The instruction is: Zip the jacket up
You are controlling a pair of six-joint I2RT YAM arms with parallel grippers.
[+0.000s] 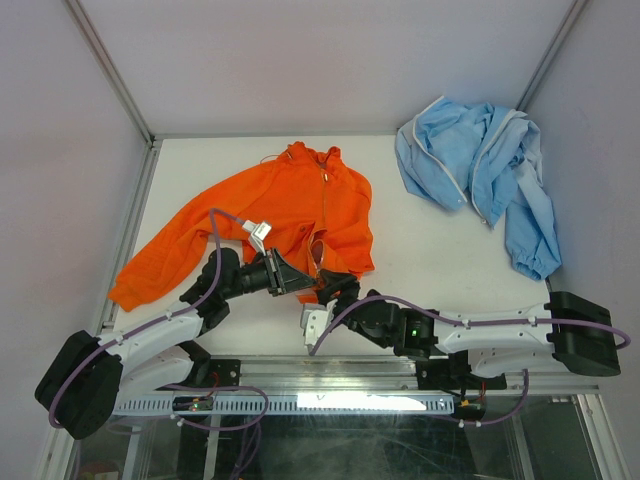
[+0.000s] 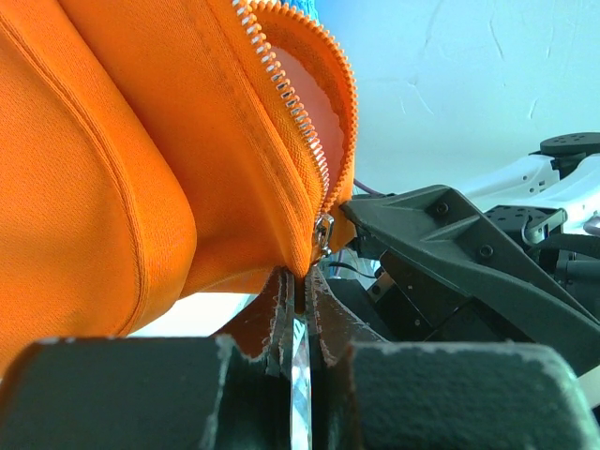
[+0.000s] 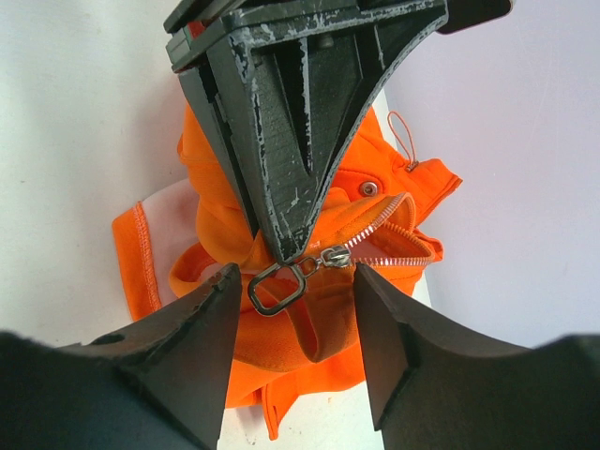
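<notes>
Jacket: the orange jacket [image 1: 290, 205] lies spread on the white tabletop [image 1: 430, 270], left of the middle, collar toward the far edge and hem toward the 2 arms.
Sleeve: 1 long sleeve [image 1: 160, 260] runs out to the near left corner of the tabletop.
Zipper: the teeth [image 2: 291, 103] stand apart in a narrow V above the slider [image 2: 323, 230], with pale lining showing between them. The slider sits low, close to the hem.
Pull ring: a metal ring [image 3: 272, 291] hangs from the slider, just below the tip of the left gripper.
Left gripper: the left gripper [image 2: 300, 291] is clenched on the jacket's bottom edge right beside the slider, the orange cloth pinched between its 2 fingers and lifted a little.
Right gripper: the right gripper [image 3: 295, 274] is released, its 2 fingers spread with the pull ring in the gap between them and touching neither.
Arms: both grippers meet at the jacket's hem, tip close to tip.
Other garment: a light blue garment [image 1: 480, 170] with white trim lies crumpled in the far right corner, well apart from the jacket.
</notes>
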